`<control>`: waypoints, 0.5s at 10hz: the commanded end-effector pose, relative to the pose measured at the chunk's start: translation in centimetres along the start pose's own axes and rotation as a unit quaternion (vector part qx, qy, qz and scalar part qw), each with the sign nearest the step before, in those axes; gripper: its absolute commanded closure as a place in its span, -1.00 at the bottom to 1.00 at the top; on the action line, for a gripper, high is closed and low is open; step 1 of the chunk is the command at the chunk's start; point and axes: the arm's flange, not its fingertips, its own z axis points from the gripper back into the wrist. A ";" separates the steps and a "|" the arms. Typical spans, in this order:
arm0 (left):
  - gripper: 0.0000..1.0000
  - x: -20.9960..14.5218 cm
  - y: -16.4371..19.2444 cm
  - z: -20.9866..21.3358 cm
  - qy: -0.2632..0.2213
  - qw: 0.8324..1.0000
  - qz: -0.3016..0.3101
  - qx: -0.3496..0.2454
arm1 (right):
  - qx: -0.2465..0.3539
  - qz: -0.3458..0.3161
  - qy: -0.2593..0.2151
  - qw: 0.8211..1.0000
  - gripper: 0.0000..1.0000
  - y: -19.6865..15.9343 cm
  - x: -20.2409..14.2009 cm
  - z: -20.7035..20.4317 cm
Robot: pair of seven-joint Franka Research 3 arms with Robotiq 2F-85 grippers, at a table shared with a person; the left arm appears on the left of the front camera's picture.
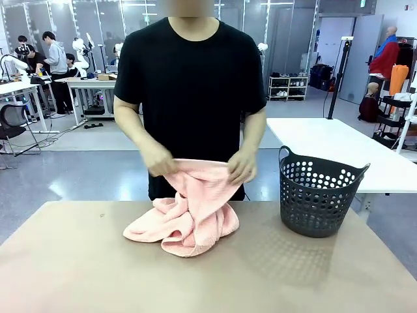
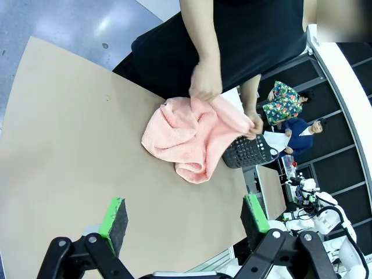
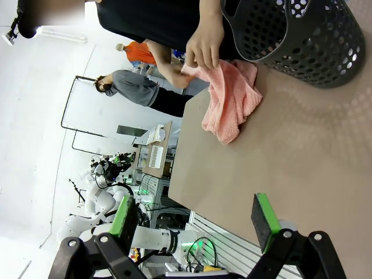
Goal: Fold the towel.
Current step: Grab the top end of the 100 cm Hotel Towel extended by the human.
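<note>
Salmon-pink terry towel [image 1: 186,218] lies bunched in a heap on the tan table [image 1: 65,274], mid-width, toward the far edge. The person stands at the far side. One hand [image 1: 156,160] and the other hand [image 1: 242,167] pinch an upper hem and lift it clear of the heap. The rest of the cloth rests on the table. Dark grey perforated plastic basket [image 1: 319,195] stands right of the towel, near it but apart.

My left gripper [image 2: 185,215] hangs over the near part of the table, jaws spread wide, nothing between the green pads [image 2: 113,210]. My right gripper [image 3: 193,214] is the same: spread, empty, well apart from the cloth.

Folding looks barely begun: no flat layer, no crease.

Risks, as I judge them:
- Reaching in now could meet the person's hands, which are busy in the cloth.
- Pinching the heap could catch several layers and drag it as a lump.
- A sweep from the right could knock the basket.
</note>
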 end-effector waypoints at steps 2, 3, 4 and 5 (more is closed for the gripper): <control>-1.00 0.0 0.1 0.0 -0.001 1.000 -0.004 -0.009 | 0.003 0.004 0.001 1.000 -1.00 0.0 0.0 0.0; -1.00 0.0 0.1 0.0 -0.001 1.000 -0.004 -0.009 | 0.003 0.004 0.001 1.000 -1.00 0.0 0.0 0.0; -1.00 0.0 0.1 0.0 -0.001 1.000 -0.004 -0.009 | 0.003 0.004 0.001 1.000 -1.00 0.0 0.0 0.0; -1.00 0.0 0.1 0.0 -0.001 1.000 -0.004 -0.009 | 0.003 0.004 0.001 1.000 -1.00 0.0 0.0 0.0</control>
